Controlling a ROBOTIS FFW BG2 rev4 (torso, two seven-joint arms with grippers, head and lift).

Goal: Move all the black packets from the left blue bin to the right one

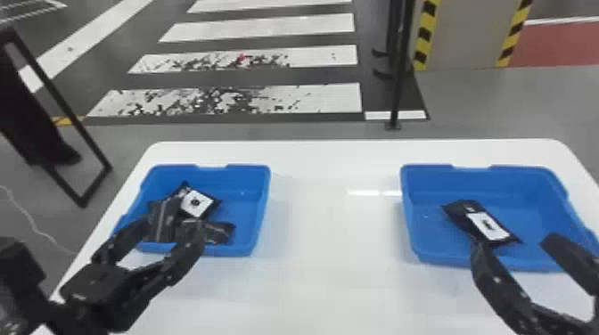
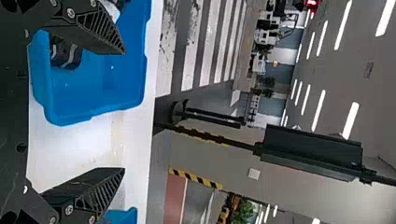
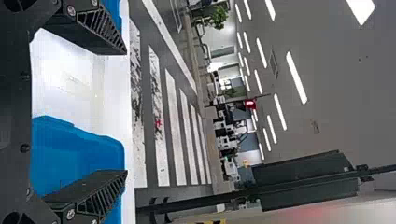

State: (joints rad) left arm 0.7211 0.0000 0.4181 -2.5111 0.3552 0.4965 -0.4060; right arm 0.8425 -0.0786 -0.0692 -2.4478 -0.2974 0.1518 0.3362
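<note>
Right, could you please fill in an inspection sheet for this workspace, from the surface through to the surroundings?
Surface: white table, bright reflection between the bins.
Job's things: left blue bin holds several black packets, piled together; right blue bin holds one black packet with a white label.
Clutter: nothing seen.
Grippers: left gripper open, over the left bin's near part; right gripper open, at the right bin's near side.
Cables: white cord on the floor, left of the table.
Surroundings: white floor stripes, black pole, yellow-and-black edging beyond the table.
</note>
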